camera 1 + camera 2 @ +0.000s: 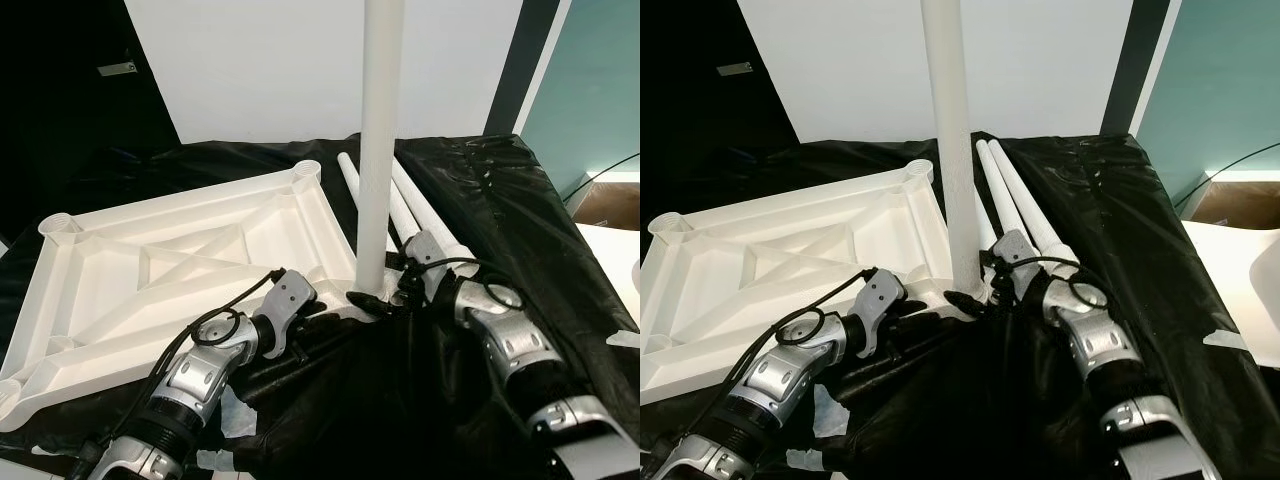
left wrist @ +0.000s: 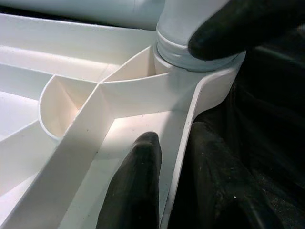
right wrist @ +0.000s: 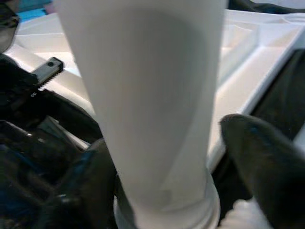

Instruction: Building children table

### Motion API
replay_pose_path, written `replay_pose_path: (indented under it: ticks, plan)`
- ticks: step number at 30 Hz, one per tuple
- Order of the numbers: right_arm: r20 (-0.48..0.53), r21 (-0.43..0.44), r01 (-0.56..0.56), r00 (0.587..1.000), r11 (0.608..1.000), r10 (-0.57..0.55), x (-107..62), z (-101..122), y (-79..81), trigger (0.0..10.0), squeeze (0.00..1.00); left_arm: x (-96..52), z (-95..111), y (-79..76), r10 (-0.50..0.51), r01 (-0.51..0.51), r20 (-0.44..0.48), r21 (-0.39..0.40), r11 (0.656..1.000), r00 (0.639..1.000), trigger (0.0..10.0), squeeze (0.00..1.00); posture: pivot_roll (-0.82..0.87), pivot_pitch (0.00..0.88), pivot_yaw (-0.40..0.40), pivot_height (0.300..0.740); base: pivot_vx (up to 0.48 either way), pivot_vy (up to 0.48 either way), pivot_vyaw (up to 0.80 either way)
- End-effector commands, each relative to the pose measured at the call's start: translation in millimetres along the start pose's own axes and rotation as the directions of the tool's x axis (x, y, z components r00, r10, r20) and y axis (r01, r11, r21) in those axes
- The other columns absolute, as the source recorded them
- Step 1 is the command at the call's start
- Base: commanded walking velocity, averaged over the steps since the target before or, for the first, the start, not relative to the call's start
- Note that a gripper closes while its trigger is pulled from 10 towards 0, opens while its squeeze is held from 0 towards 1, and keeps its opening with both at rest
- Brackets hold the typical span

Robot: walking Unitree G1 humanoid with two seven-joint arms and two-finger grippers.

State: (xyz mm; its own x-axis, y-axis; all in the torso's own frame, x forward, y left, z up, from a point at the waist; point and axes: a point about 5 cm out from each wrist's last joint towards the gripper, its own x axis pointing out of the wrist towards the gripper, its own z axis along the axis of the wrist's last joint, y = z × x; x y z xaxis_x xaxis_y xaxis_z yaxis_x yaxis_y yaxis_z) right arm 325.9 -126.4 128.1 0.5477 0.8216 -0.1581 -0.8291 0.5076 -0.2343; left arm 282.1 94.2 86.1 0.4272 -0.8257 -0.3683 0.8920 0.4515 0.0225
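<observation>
White tabletop [image 1: 190, 260]: lies underside up on black plastic sheeting [image 1: 500, 200]. Upright leg [image 1: 378, 150]: stands in the near corner socket. Two spare legs [image 1: 1025, 205]: flat on the sheeting, beside the upright one. Right gripper [image 3: 162, 157]: reaches in low, fingers clasping the leg's base. Left gripper [image 2: 190, 86]: fingers spread, straddling the corner rim; apparently steadying, contact unclear.

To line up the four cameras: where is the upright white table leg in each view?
Left eye: upright leg centre, in the tabletop's near corner socket.
Right eye: left of centre.
Left wrist: its base collar at top.
Right wrist: fills the middle, between the right hand's fingers.
Shared landmark: that corner socket.
</observation>
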Motion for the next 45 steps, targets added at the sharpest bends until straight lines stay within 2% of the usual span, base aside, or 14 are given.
replay_pose_path:
  ticks: [1,11,15,17,19,22,28,32,34,35,36,41,42,45]
  plan:
    - [-0.008,-0.016,-0.012,1.000,1.000,0.012,-1.1,1,-4.8,0.0,0.00,3.6,-30,-22.0,-0.174,0.166,-0.085,-0.095,0.982,0.981,10.0,0.00,0.05,0.000,0.026,0.740,0.000,0.000,0.00]
    - [-0.016,0.006,-0.046,0.999,0.999,0.046,-3.2,-3,-2.6,0.0,0.00,2.3,-30,-20.1,-0.169,0.161,-0.088,-0.088,0.983,0.982,10.0,0.00,0.05,0.000,0.031,0.740,0.000,0.000,0.00]
    - [0.056,0.065,0.063,0.996,0.996,-0.067,2.0,-7,12.4,0.0,0.00,1.2,-30,-19.6,-0.170,0.162,-0.088,-0.087,0.983,0.982,10.0,0.00,0.05,0.000,0.031,0.740,0.000,0.000,0.00]
    - [0.102,0.103,0.181,0.976,0.978,-0.191,3.2,-8,19.8,0.0,0.00,1.2,-29,-19.3,-0.171,0.163,-0.087,-0.087,0.983,0.981,10.0,0.00,0.05,0.000,0.031,0.740,0.000,0.000,0.00]
    - [0.146,0.175,0.403,0.892,0.898,-0.428,-3.1,-13,29.2,0.0,0.00,1.8,-27,-18.6,-0.174,0.167,-0.085,-0.086,0.982,0.981,10.0,0.00,0.05,0.000,0.031,0.740,0.000,0.000,0.00]
    - [0.152,0.184,0.506,0.832,0.842,-0.533,-8.4,-15,30.8,0.0,0.00,1.8,-27,-18.1,-0.175,0.168,-0.085,-0.086,0.982,0.981,10.0,0.00,0.05,0.000,0.035,0.740,0.000,0.000,0.00]
    - [0.156,0.181,0.604,0.762,0.776,-0.629,-9.4,-12,25.9,0.0,0.00,1.4,-27,-17.7,-0.178,0.170,-0.087,-0.086,0.982,0.980,10.0,0.00,0.05,0.000,0.032,0.740,0.000,0.000,0.00]
    - [0.155,0.163,0.600,0.769,0.783,-0.621,-7.2,-10,26.2,0.0,0.00,1.5,-27,-18.2,-0.178,0.171,-0.087,-0.087,0.981,0.980,10.0,0.00,0.05,0.000,0.030,0.740,0.000,0.000,0.00]
    - [0.143,0.119,0.578,0.794,0.807,-0.590,-4.5,-10,29.0,10.0,0.00,1.6,-27,-18.9,-0.178,0.170,-0.087,-0.088,0.981,0.980,10.0,0.00,0.06,0.000,0.029,0.740,0.000,0.000,0.00]
    - [0.143,0.119,0.578,0.794,0.807,-0.590,-4.5,-10,29.0,10.0,0.00,1.6,-27,-18.9,-0.178,0.170,-0.087,-0.088,0.981,0.980,10.0,0.00,0.06,0.000,0.029,0.740,0.000,0.000,0.00]
    - [0.147,0.132,0.546,0.815,0.828,-0.561,-3.3,-10,31.4,10.0,1.00,1.5,-28,-19.3,-0.177,0.170,-0.087,-0.089,0.982,0.980,10.0,0.00,0.06,0.000,0.029,0.740,0.000,0.000,0.00]
    - [0.155,0.128,0.397,0.897,0.909,-0.413,1.2,-8,33.1,10.0,1.00,1.0,-29,-19.9,-0.179,0.171,-0.089,-0.092,0.981,0.980,10.0,0.00,0.05,0.000,0.030,0.740,0.000,0.000,0.00]
    - [0.157,0.110,0.335,0.924,0.936,-0.350,1.5,-7,32.1,10.0,0.00,0.7,-29,-19.8,-0.180,0.172,-0.090,-0.092,0.981,0.979,10.0,0.00,0.05,0.000,0.038,0.740,0.000,0.000,0.00]
    - [0.118,0.037,0.112,0.986,0.993,-0.115,-5.6,-8,25.1,10.0,0.00,0.5,-29,-19.1,-0.184,0.176,-0.093,-0.089,0.980,0.978,10.0,0.00,0.05,0.000,0.039,0.740,0.000,0.000,0.00]
